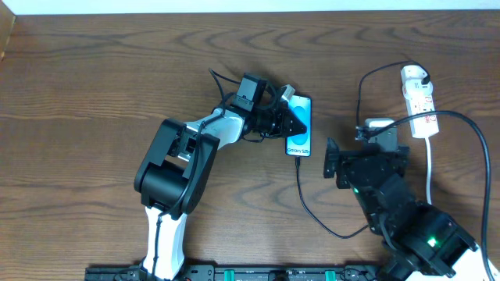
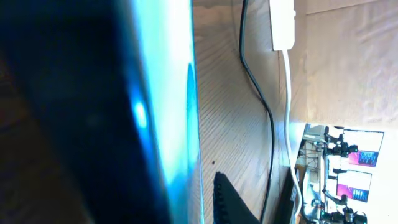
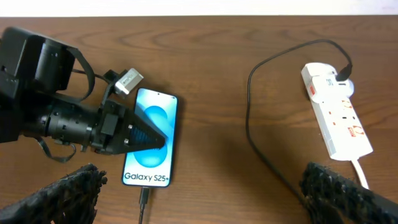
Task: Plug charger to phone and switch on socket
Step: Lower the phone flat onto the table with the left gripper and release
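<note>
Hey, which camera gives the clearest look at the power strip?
Right wrist: the whole socket shows, red markings included. Overhead shows it small; left wrist catches only a white end and its cord.

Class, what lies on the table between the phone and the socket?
Between phone and socket, only the charger cable loops across bare table, clearest in the right wrist view.

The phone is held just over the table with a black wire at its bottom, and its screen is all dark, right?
Not quite. The slim rectangular phone is held just over the brown wooden table with the thin black cable at its bottom, but its screen glows bright blue, reading "Galaxy S25+". The right wrist view shows it.
</note>
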